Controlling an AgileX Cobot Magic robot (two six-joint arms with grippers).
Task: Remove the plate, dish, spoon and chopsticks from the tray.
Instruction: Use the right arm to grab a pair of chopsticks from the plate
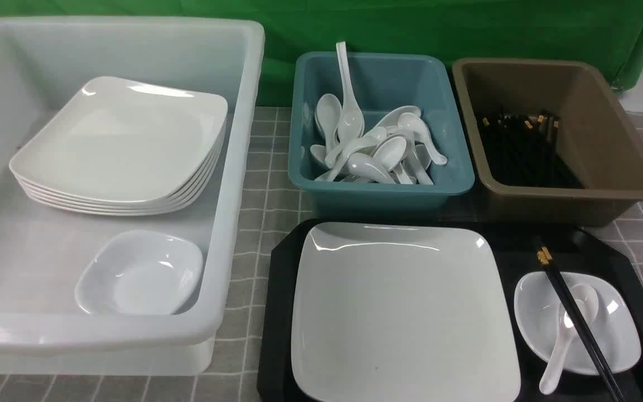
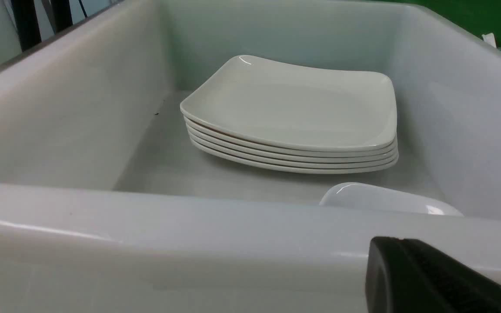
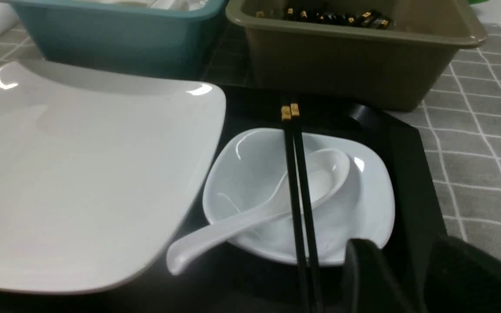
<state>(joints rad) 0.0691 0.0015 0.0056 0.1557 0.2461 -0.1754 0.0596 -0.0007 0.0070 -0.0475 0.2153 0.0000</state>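
On the black tray [image 1: 578, 245] lies the large white square plate [image 1: 399, 312], filling its left part. At the tray's right the small white dish [image 1: 617, 329] holds the white spoon [image 1: 564, 340], handle pointing toward me. The black chopsticks [image 1: 578, 324] lie across dish and spoon, gold bands at the far end. Neither arm shows in the front view. In the right wrist view my right gripper [image 3: 411, 278] hangs open and empty just short of the dish [image 3: 363, 195] and chopsticks [image 3: 298, 182]. My left gripper [image 2: 400, 243] is shut and empty, outside the white tub's near wall.
A big white tub [image 1: 232, 167] at left holds a stack of plates [image 1: 126, 145] and one small dish [image 1: 140, 273]. Behind the tray stand a teal tub [image 1: 380, 187] of spoons and a brown tub [image 1: 578, 195] of chopsticks. Grey checked cloth covers the table.
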